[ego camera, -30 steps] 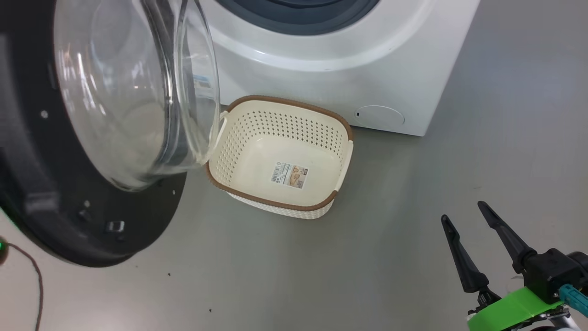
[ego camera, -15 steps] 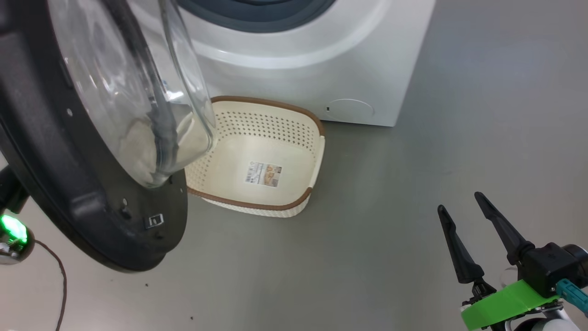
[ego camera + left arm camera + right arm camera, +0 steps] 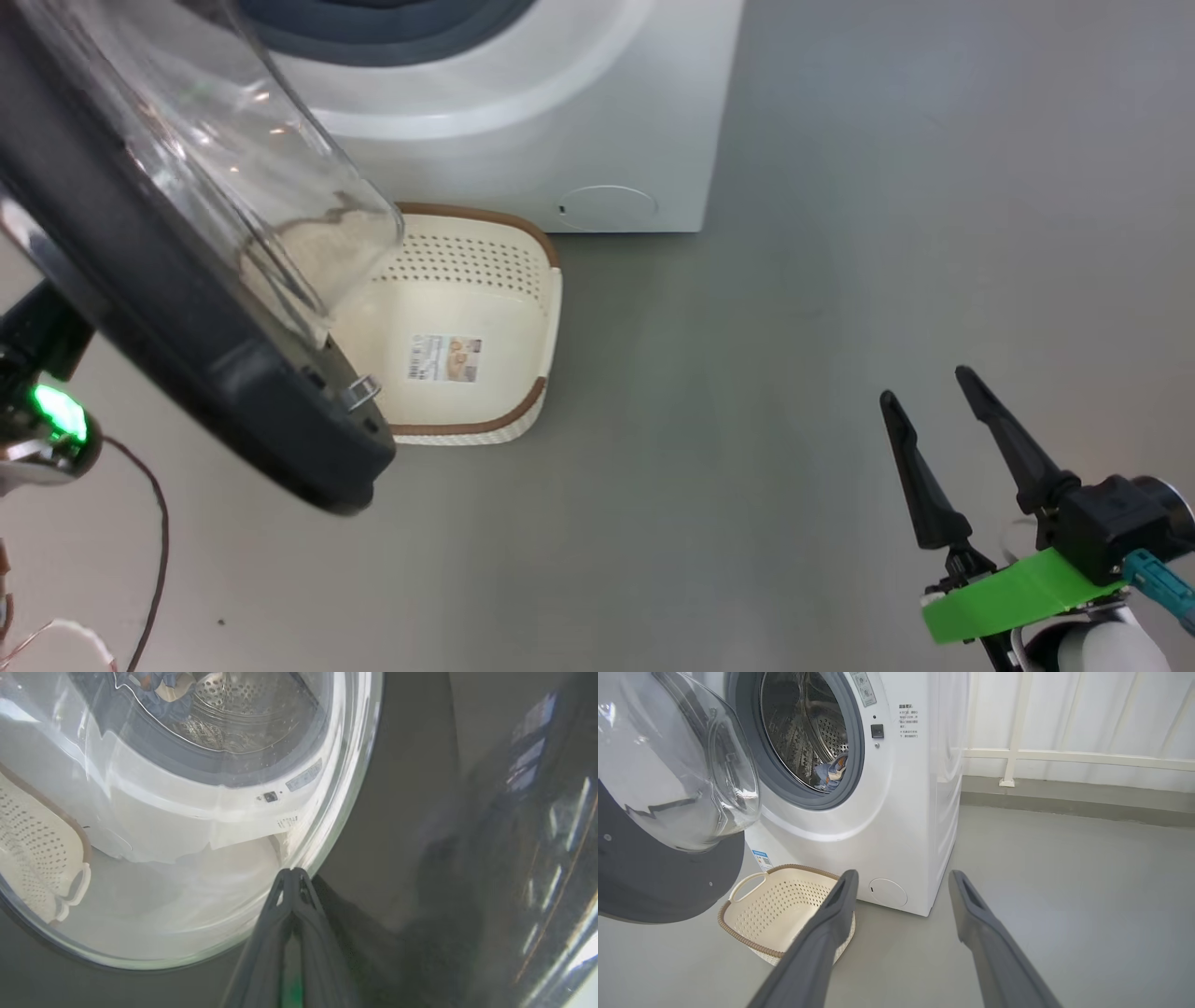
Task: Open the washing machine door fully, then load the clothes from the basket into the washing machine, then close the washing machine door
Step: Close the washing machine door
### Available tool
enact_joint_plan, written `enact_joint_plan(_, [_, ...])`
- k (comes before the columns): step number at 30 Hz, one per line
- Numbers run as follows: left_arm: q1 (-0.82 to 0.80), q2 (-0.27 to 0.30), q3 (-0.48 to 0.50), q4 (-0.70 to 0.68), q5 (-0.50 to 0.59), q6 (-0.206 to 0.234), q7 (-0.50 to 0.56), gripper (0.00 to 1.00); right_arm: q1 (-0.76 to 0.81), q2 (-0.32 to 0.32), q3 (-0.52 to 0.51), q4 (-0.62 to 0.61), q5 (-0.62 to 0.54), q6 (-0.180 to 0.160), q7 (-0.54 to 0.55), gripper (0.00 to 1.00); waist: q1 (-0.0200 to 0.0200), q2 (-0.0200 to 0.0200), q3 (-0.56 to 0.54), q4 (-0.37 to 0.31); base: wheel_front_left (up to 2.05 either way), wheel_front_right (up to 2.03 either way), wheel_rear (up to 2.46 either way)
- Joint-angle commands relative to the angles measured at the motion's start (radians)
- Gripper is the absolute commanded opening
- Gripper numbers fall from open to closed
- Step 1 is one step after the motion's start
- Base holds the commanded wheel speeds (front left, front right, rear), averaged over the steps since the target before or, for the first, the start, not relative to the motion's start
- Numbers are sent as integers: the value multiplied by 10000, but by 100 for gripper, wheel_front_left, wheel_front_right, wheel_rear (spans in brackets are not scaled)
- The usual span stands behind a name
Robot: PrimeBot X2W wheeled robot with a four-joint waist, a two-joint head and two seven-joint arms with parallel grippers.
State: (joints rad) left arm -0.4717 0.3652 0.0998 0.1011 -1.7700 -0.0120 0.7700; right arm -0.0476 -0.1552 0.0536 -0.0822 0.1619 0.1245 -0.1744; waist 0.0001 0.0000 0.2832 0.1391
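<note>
Door [image 3: 397,812] just beyond left pincer [image 3: 292,873]

- Door [image 3: 233,392]: in the head view, cut by the top and left edges.
- Basket [image 3: 485,299]: left part hidden behind the door. Print on its label [image 3: 444,358] is too small to read. In the right wrist view, the near corner sits behind a finger of the right hand [image 3: 902,873].
- Washer [image 3: 560,121]: upper front cut by the top edge in the head view. Text on its stickers [image 3: 908,721] is too small to read.
- Clothes [image 3: 831,772]: in the drum, lower part behind the gasket, print too small to tell.
- Left hand [image 3: 292,872]: finger bases blurred and cut by the bottom edge. Contact with the door cannot be told.
- Green-lit device [image 3: 56,415]: cut by the left edge, kind cannot be told.
</note>
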Motion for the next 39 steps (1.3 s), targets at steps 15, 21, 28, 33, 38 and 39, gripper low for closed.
enact_joint_plan(15, [-1934,-159,82,643,625,-62,-794,0,-856,316,386,451,229,62,-638,100,-1,0,598,-1699,0,0,0])
enact_joint_plan(21, [-2737,-330,18,1378,817,-154,-1112,0,-1035,316,463,600,262,62,-739,100,-1,0,719,-1934,0,0,0])
enact_joint_plan(28, [-3312,-355,31,2148,1037,-369,-1390,0,-1208,366,601,776,306,62,-811,100,-1,0,744,-2211,0,0,0])
enact_joint_plan(33, [-3446,-329,110,2444,1141,-507,-1556,0,-1223,394,656,846,319,62,-842,100,-1,0,718,-2301,0,0,0])
enact_joint_plan(38, [-3354,-351,146,2590,1083,-644,-1474,0,-1174,406,583,861,302,62,-858,100,-1,0,683,-2242,0,0,0])
enact_joint_plan(39, [-3354,-351,146,2590,1083,-644,-1474,0,-1174,406,583,861,302,62,-858,100,-1,0,683,-2242,0,0,0])
